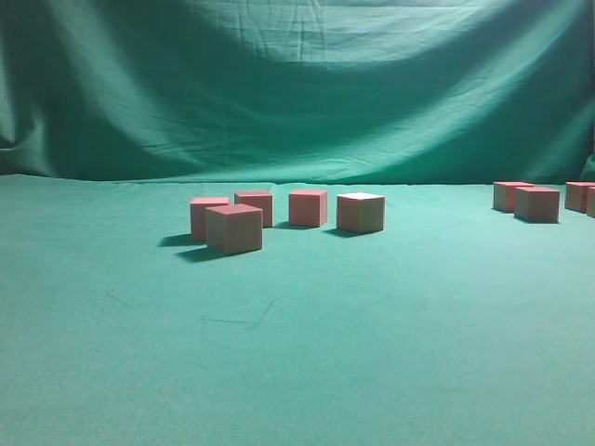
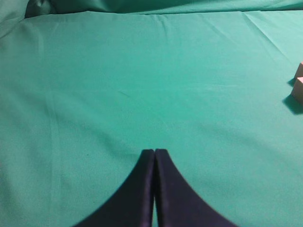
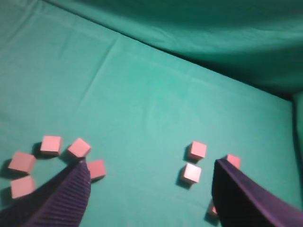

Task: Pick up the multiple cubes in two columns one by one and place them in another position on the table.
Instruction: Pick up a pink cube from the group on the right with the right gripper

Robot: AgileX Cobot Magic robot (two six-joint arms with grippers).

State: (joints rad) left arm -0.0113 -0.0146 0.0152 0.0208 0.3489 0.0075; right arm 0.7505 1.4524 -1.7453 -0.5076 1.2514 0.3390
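Here your left tool (image 2: 155, 152) sits clenched, its two dark fingers pressed tip to tip low over bare green bench (image 2: 142, 85), grasping nothing. The only cubes it can see are two pale corners (image 2: 298, 87) at the far right edge of its wrist view, well apart from its tips.

Your right tool (image 3: 151, 163) is released, its ribbed fingers (image 3: 71, 194) spread wide and held high above the bench with nothing between them. Looking down through that gap you see cloth with cubes standing on it. Just beside the left finger lies a loose cluster of five cubes (image 3: 52, 158), one of them (image 3: 97, 169) seeming to touch the finger's edge in the picture. Nearer the right finger are two cubes in a short column (image 3: 194, 163), with another (image 3: 233, 161) peeking over that finger's top and one more partly hidden under it.

From the exterior view, the nearest cube (image 1: 233, 229) fronts the cluster, the other four strung out behind it, the rightmost (image 1: 361, 212) with a pale top. Further right, four more (image 1: 537, 203) sit at the frame edge. Behind them hangs the draped green backdrop (image 1: 297, 84).
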